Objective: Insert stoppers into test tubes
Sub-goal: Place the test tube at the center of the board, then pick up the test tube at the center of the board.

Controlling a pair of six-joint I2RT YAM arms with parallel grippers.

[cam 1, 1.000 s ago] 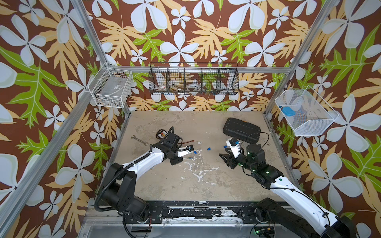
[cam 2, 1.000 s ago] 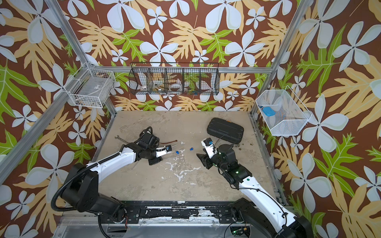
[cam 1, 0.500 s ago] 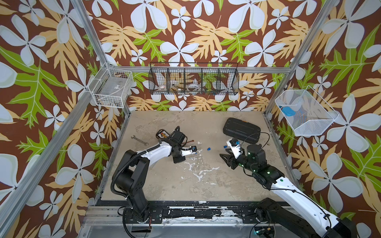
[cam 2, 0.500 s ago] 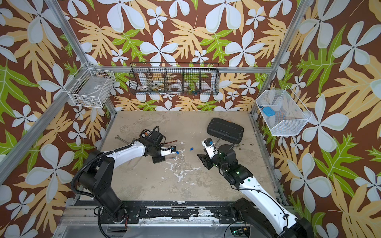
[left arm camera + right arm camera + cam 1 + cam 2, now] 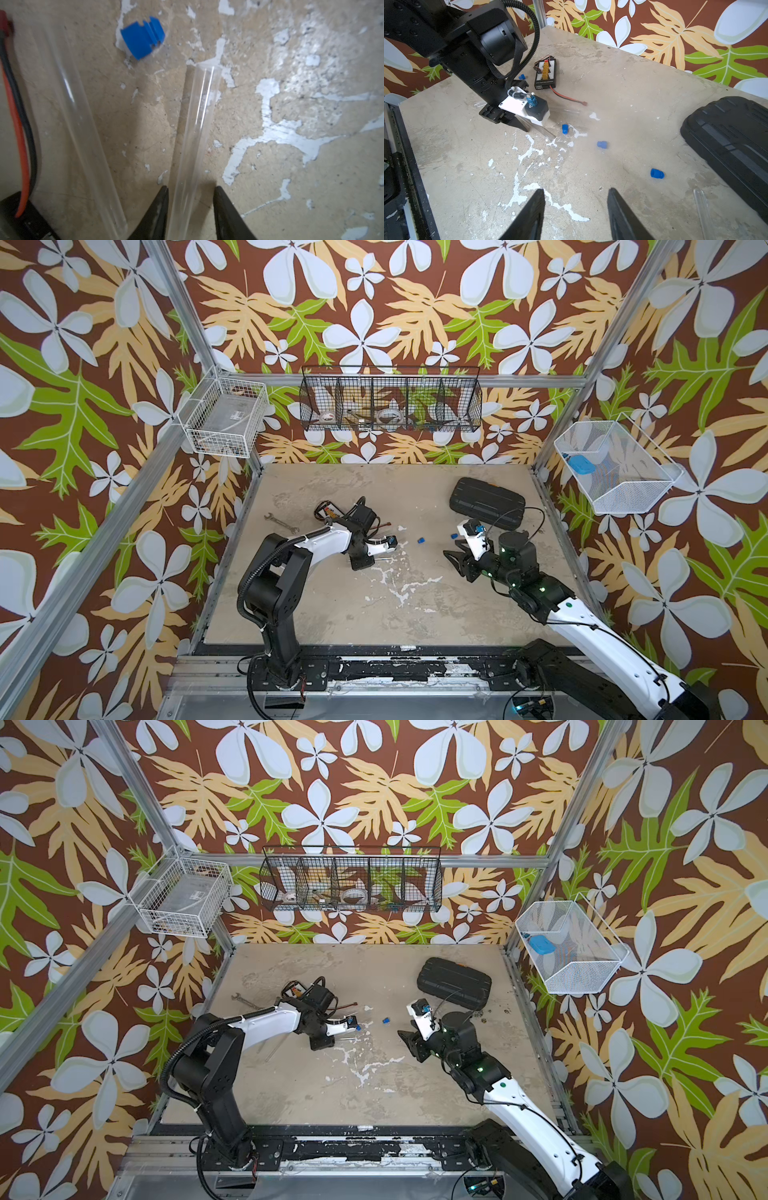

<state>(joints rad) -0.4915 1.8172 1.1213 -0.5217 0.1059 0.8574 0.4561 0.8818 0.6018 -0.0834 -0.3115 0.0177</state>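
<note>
The left claw [image 5: 191, 187] stands narrowly parted astride a clear test tube [image 5: 197, 124], a gap showing on one side; the tube's near end is cut off beneath it. A blurred second tube [image 5: 83, 135] lies alongside, a stopper [image 5: 143, 39] just beyond the mouth. The right claw [image 5: 576, 190] hangs wide, empty, a black case [image 5: 726, 145] beside it.
</note>
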